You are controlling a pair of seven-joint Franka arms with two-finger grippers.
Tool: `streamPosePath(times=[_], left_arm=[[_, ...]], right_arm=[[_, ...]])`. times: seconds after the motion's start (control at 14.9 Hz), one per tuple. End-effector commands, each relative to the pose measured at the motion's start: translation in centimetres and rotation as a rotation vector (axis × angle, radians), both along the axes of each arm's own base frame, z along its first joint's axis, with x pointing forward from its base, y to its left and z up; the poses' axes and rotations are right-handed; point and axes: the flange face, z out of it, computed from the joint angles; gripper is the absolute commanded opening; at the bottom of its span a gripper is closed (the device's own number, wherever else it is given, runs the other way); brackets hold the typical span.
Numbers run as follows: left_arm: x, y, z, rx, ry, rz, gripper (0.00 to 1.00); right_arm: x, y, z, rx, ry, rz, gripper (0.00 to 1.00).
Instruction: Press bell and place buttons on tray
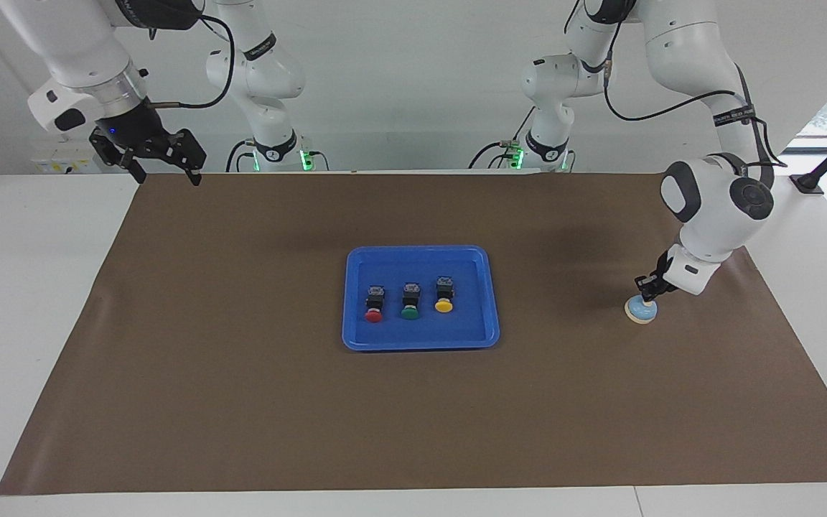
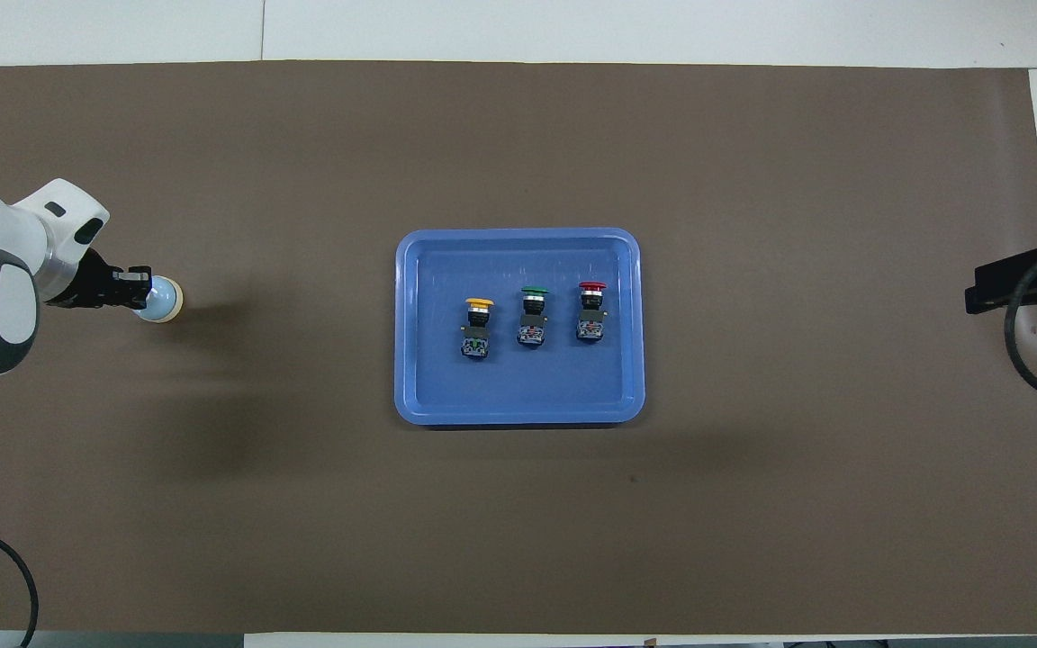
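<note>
The light-blue bell [image 1: 641,311] [image 2: 162,301] sits on the brown mat toward the left arm's end of the table. My left gripper [image 1: 647,294] [image 2: 142,290] is shut, its tip down on the top of the bell, hiding the knob. The blue tray [image 1: 357,337] [image 2: 410,396] lies mid-mat. In it stand three buttons in a row: red [image 1: 374,304] [image 2: 591,310], green [image 1: 410,301] [image 2: 533,316] and yellow [image 1: 444,294] [image 2: 477,327]. My right gripper [image 1: 164,175] hangs open, raised over the mat's edge at the right arm's end, waiting.
A brown mat [image 1: 241,402] [image 2: 752,504] covers most of the white table. A black cable and mount [image 2: 1023,297] show at the mat's edge at the right arm's end.
</note>
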Motion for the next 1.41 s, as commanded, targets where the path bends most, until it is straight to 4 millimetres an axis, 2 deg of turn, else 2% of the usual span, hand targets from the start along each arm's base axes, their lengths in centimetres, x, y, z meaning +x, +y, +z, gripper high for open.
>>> streamPosePath(times=[0.0,0.07,0.13,0.2,0.27,0.33,0.4,0.6,0.8,1.0,1.34], left_arm=[[0.8,-1.3,7.1,-0.005,0.049,-0.014,0.00],[0.8,-1.7,9.5,-0.006,0.064,-0.021,0.00],[0.4,-2.0,11.7,-0.006,0.073,-0.026,0.08],[-0.3,-2.2,13.4,-0.008,0.072,-0.029,0.25],[-1.3,-2.3,15.6,-0.008,0.060,-0.029,0.49],[-2.4,-2.4,17.3,-0.008,0.055,-0.029,0.88],[-3.5,-2.4,18.7,-0.008,0.060,-0.027,1.00],[-5.3,-2.3,20.9,-0.009,0.083,-0.024,1.00],[-5.5,-2.4,20.9,-0.009,0.087,-0.027,1.00],[-5.7,-2.9,21.9,-0.009,0.095,-0.037,1.00],[-5.5,-5.1,22.6,-0.026,0.099,-0.071,1.00]], right_arm=[[-0.6,-0.2,0.1,0.008,0.001,0.024,1.00],[-0.6,-0.2,0.1,0.008,0.001,0.022,1.00],[-0.6,-0.2,0.2,0.008,-0.001,0.022,1.00],[-0.6,-0.2,0.2,0.008,-0.001,0.024,1.00],[-0.6,-0.2,0.1,0.008,0.001,0.024,1.00],[-0.6,-0.2,0.1,0.008,0.001,0.022,1.00],[-0.6,-0.2,0.2,0.008,-0.001,0.024,1.00],[-0.6,-0.2,0.2,0.008,-0.001,0.022,1.00],[-0.6,-0.2,0.2,0.008,-0.001,0.022,1.00],[-0.6,-0.2,0.2,0.008,-0.001,0.022,1.00],[-0.6,-0.2,0.2,0.008,-0.001,0.024,1.00]])
